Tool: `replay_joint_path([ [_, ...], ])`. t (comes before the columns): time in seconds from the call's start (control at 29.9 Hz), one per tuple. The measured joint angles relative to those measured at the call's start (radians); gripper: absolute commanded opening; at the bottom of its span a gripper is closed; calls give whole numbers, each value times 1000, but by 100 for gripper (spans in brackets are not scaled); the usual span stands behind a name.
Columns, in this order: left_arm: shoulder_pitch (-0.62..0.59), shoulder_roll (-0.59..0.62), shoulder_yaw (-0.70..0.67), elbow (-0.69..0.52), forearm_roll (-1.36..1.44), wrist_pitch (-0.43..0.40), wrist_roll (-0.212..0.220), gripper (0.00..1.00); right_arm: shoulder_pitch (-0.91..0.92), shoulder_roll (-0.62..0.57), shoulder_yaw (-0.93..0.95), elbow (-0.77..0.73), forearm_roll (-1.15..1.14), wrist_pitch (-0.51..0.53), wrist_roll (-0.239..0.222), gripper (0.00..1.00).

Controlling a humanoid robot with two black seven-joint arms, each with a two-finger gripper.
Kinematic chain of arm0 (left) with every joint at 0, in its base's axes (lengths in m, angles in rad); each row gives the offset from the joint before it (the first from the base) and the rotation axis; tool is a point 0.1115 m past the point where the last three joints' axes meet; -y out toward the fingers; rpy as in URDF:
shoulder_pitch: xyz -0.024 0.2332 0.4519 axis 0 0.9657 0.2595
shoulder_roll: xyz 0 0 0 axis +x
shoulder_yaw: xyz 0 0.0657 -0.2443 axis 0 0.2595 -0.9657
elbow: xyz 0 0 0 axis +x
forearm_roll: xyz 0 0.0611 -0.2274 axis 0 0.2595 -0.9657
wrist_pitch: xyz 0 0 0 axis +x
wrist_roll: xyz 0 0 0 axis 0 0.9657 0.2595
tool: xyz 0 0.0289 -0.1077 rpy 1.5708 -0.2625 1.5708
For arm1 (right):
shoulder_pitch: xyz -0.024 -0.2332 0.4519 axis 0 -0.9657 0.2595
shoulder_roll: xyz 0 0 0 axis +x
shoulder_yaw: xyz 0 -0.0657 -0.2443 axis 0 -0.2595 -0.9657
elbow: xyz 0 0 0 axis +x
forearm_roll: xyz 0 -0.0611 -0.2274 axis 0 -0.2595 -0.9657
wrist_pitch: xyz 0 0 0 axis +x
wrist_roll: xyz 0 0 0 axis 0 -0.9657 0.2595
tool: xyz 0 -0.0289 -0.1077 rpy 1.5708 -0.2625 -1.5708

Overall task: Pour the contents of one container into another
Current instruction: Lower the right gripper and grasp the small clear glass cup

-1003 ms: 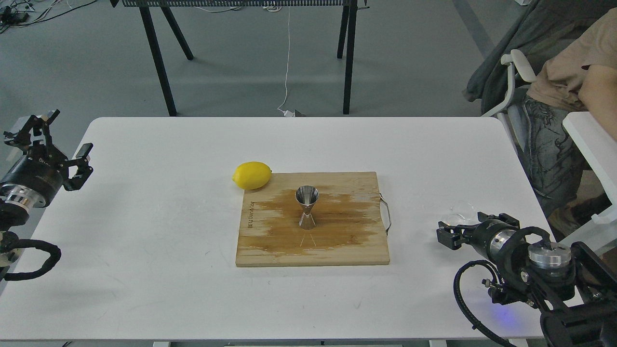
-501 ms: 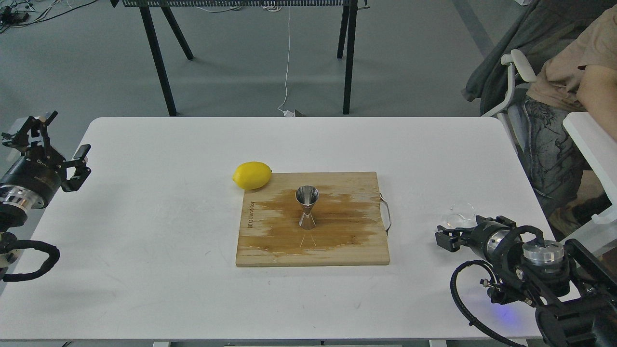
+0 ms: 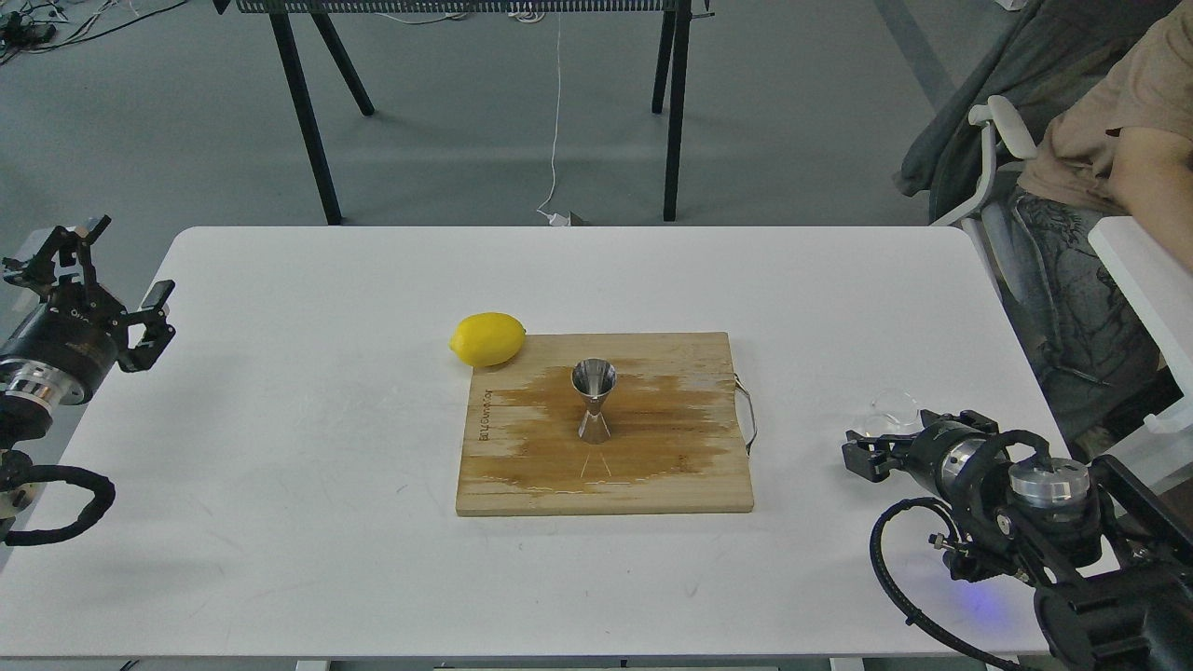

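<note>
The steel hourglass jigger (image 3: pixel 593 401) stands upright in the middle of the wooden cutting board (image 3: pixel 690 475), which is stained wet and brown around it. The small clear glass cup (image 3: pixel 893 411) sits on the white table near the right edge, hard to make out. My right gripper (image 3: pixel 859 458) lies low on the table just in front of the cup and slightly right of it; its dark fingers cannot be told apart. My left gripper (image 3: pixel 121 266) hovers at the table's far left edge, open and empty, far from both containers.
A yellow lemon (image 3: pixel 487 338) rests against the board's back left corner. A metal handle (image 3: pixel 748 415) sticks out of the board's right side. A seated person (image 3: pixel 1109 140) and a white chair are beyond the table's right edge.
My left gripper has drawn back slightly to the left. The right arm's wrist has shifted a little while its gripper stays beside the cup. Jigger, cup and lemon have not moved.
</note>
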Motion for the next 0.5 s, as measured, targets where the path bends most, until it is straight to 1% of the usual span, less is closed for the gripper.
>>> replay_joint_path([
  [0.17, 0, 0, 0, 0, 0, 0, 0, 95, 4, -2, 0, 1, -9, 0, -1, 98],
  [0.33, 0, 0, 0, 2, 0, 0, 0, 95, 4, -1, 0, 1, -10, 0, -1, 95],
  [0.5, 0, -1, 0, 8, 0, 0, 0, 95, 4, 0, 0, 1, -10, 0, -1, 95],
])
